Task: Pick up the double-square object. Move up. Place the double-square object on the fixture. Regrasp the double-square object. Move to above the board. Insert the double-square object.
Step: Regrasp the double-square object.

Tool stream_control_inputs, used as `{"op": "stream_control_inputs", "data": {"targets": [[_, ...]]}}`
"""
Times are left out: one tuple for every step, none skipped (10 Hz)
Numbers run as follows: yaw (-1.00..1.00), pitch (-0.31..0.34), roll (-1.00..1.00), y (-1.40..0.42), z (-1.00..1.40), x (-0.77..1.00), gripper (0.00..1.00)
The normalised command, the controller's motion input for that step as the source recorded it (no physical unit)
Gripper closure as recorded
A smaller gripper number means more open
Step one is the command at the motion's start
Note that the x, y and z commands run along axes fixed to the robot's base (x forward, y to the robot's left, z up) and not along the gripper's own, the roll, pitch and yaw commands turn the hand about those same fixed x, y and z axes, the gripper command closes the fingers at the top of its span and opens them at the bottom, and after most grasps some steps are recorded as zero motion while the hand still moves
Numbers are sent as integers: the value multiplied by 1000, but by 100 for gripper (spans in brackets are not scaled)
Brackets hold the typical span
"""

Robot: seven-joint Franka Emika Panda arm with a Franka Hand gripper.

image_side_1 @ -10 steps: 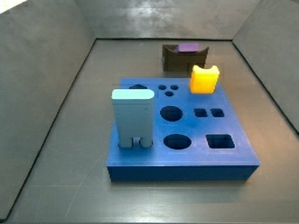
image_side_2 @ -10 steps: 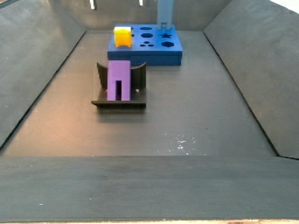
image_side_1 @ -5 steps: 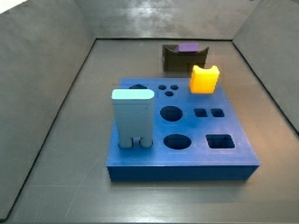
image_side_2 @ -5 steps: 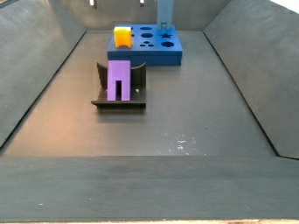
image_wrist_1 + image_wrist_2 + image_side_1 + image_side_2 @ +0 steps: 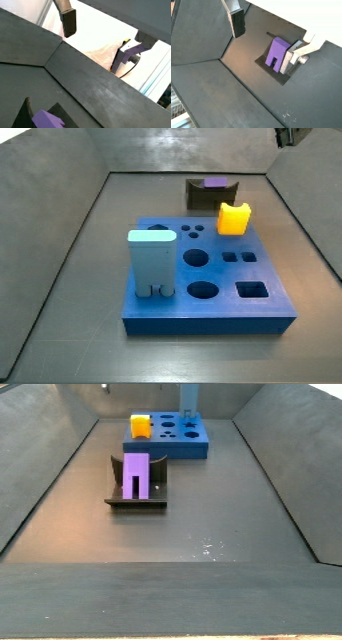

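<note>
On the fixture: block lying free

Cradled on the fixture point(image 5: 135, 487) lies the double-square object point(image 5: 136, 474), short of the board point(image 5: 174, 439) with its yellow block point(image 5: 140, 426) and light-blue block point(image 5: 151, 263). High above hangs the gripper point(image 5: 271, 31), fingers point(image 5: 237, 22) spread wide, nothing between them

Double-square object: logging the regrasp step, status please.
Gripper open, empty, high above the fixture. Double-square object resting on fixture. Nothing in the way.
</note>
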Motion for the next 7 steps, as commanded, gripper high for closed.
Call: {"op": "stream_control_inputs", "data": {"targets": [[210, 49, 193, -35, -11, 93, 0], [254, -37, 350, 71, -1000, 36, 0], [232, -53, 343, 68, -1000, 41, 0], [187, -74, 301, 58, -1000, 50, 0], [131, -87, 231, 47, -1000, 60, 0], [95, -94, 186, 41, -1000, 70, 0], [75, -99, 159, 36, -1000, 79, 0]]}}
